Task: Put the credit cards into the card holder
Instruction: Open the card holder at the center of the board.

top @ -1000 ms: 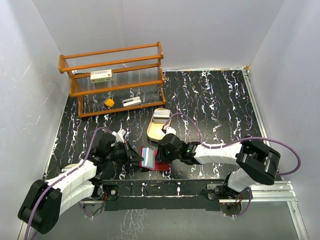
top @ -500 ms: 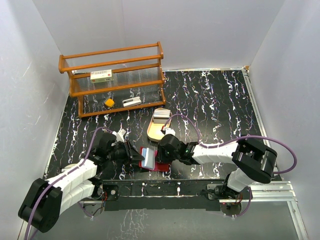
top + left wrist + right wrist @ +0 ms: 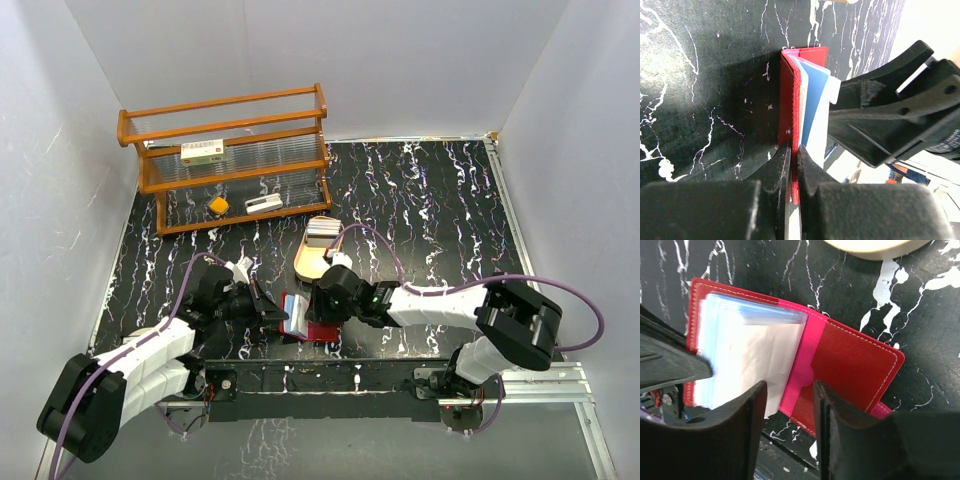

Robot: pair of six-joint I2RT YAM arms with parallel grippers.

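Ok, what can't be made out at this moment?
- Top external: pockets of the card holder, covered by the left gripper and right gripper.
- Right wrist: part of the card holder's lower edge; blurred fingers hide it.
- Top external: tray contents, too small to count.

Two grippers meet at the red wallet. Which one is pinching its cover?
The left gripper: its fingers are shut on the wallet cover's edge, whereas the right gripper has fingers spread apart.
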